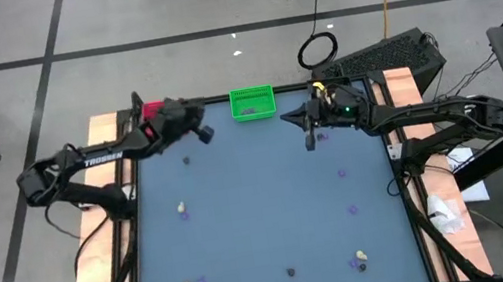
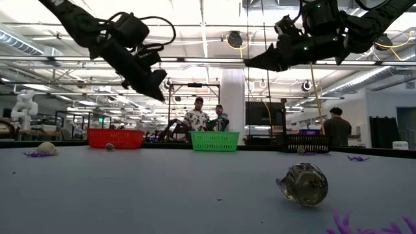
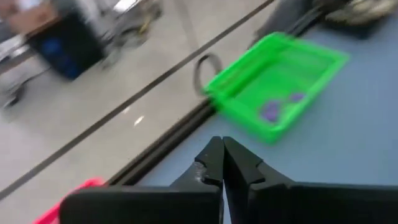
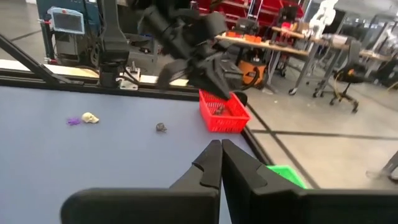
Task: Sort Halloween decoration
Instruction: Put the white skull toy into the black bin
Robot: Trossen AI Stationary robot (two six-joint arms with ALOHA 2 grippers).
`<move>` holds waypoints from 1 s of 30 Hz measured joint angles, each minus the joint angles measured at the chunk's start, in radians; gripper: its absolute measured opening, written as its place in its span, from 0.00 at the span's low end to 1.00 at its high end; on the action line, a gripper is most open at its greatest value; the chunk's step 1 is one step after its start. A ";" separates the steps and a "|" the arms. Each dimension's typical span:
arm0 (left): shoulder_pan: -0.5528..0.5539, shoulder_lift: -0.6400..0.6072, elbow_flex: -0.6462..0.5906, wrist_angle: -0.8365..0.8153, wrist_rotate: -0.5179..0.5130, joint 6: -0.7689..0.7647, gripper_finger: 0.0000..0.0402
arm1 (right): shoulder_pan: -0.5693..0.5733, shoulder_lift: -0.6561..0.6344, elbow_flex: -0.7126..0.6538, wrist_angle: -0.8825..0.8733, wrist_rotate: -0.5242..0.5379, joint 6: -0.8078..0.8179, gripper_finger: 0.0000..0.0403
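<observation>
Nearest in the low view, resting on the blue worktop [image 1: 263,210]: a dark grey-black lump [image 2: 302,184], with flat purple bits [image 2: 364,226] just beside it at the front edge. Farther back, scattered well apart across the worktop: cream-white lumps [image 1: 182,210] toward the left side and along the near edge, purple bits [image 1: 352,210] toward the right, one dark lump [image 1: 186,159] lying alone near the far left corner. Above that corner, raised clear of the surface: the left pincer [image 1: 204,134], fingers pressed together and gripping nothing, hanging close to the red bin [image 2: 115,138]. Opposite, also held high: the right pincer [image 1: 309,139], fingers likewise together and empty, near the far right corner beside the black bin [image 2: 305,143]. Along the far edge, in a row: red bin at the left with a small dark lump inside as seen from the right wrist, green bin [image 1: 253,102] in the middle holding a few purple bits [image 3: 278,107], black bin at the right. Beyond the worktop, in the room behind: several people [image 2: 198,120] standing among benches and equipment, under bright ceiling lights.
</observation>
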State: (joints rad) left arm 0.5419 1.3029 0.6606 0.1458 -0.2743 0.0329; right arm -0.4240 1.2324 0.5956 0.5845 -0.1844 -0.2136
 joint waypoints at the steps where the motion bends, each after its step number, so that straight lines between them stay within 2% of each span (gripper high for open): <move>1: -0.023 0.000 -0.019 0.051 0.013 0.000 0.01 | 0.000 0.000 0.004 0.001 0.000 -0.009 0.00; 7: -0.128 0.000 -0.137 0.339 0.053 0.000 0.01 | 0.000 0.000 0.055 -0.034 0.000 -0.014 0.00; 14: -0.158 0.017 -0.256 0.587 0.163 0.003 0.01 | 0.014 0.003 0.068 -0.086 0.004 0.057 0.00; 19: -0.156 0.018 -0.265 0.604 0.218 0.011 0.01 | 0.068 0.003 0.068 -0.174 0.102 0.108 0.00; 23: -0.154 0.018 -0.264 0.603 0.218 0.107 0.01 | 0.135 0.002 0.068 -0.281 0.185 0.161 0.00; 27: -0.156 0.018 -0.264 0.599 0.223 0.150 0.01 | 0.202 -0.002 0.069 -0.397 0.189 0.257 0.00; 30: -0.156 0.018 -0.264 0.586 0.278 0.187 0.01 | 0.246 -0.002 0.069 -0.500 0.214 0.331 0.00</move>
State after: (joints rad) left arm 0.3855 1.3205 0.3962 0.7319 0.0033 0.2202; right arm -0.1784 1.2308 0.6647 0.0847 0.0295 0.1179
